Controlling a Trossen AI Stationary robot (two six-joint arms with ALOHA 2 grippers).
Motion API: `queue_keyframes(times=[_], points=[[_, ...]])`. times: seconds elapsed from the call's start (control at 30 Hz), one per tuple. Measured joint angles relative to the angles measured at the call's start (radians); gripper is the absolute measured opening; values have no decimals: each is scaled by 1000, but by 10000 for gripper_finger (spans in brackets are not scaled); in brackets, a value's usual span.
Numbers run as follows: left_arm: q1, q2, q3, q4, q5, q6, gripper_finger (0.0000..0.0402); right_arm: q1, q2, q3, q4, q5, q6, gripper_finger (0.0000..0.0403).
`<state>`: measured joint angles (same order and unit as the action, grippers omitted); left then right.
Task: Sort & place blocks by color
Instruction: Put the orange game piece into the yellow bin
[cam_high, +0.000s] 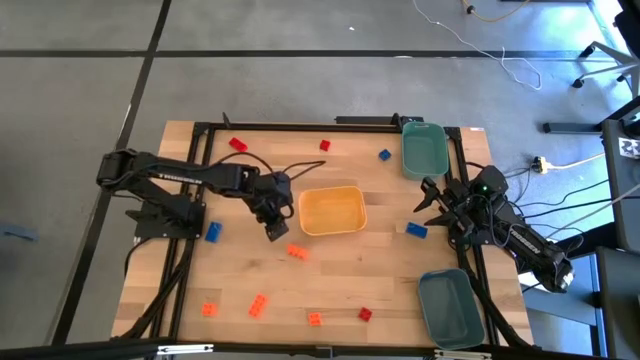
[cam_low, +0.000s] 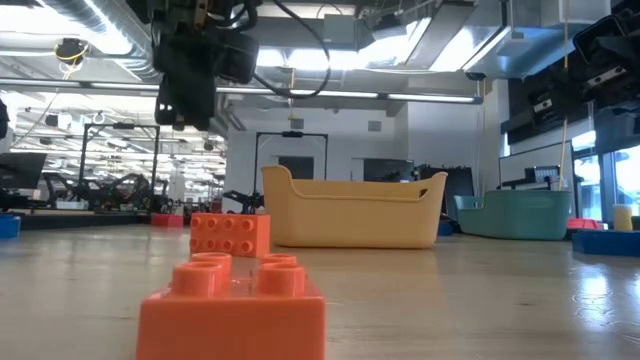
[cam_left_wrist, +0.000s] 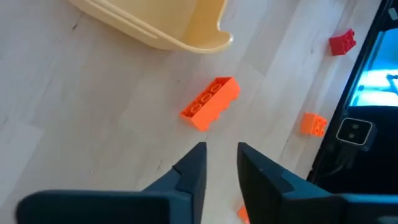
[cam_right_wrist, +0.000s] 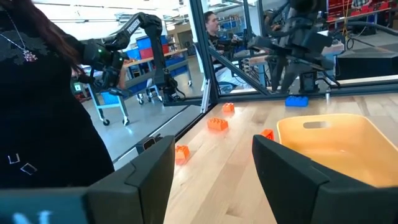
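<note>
Directly ahead of left gripper (cam_left_wrist: 221, 163), fingers slightly parted, empty: small orange plastic brick (cam_left_wrist: 210, 102) beside yellow tray (cam_high: 333, 211), long axis oblique to jaws; right gripper (cam_right_wrist: 211, 165) half open, parked at table's right edge.

Grey concrete floor (cam_high: 300, 80) crossed by dark seam lines surrounds the wooden table (cam_high: 330, 290), with white cables (cam_high: 500, 60) trailing across it. Beyond the table, an open workshop shows ceiling light strips (cam_low: 430, 98), exposed ducting (cam_low: 90, 20), and a dark doorway frame (cam_low: 290, 160). Blue-shelved carts (cam_right_wrist: 134, 53) and metal framing (cam_right_wrist: 208, 56) stand behind. A person in dark clothing (cam_right_wrist: 43, 112) stands close; another person (cam_right_wrist: 211, 25) sits farther off.
</note>
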<state>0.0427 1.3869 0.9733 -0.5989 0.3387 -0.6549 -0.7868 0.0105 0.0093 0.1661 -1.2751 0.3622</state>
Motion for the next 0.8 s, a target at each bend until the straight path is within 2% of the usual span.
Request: queue_keyframes(times=[0.1,0.2,0.33,0.4,0.6,0.8], points=[[12,0,0,7,24,53,106,0,0,0,0,0,-1,218],[7,0,0,35,50,204,115,0,0,0,0,0,-2,218],[-25,0,0,54,15,464,117,0,0,0,0,0,-3,218],[-48,0,0,67,-15,538,116,0,0,0,-1,-1,-4,218],[-147,0,0,80,-189,619,113,0,0,0,-1,-2,-3,218],[-244,40,1,86,-296,642,112,0,0,0,-1,-11,-4,218]])
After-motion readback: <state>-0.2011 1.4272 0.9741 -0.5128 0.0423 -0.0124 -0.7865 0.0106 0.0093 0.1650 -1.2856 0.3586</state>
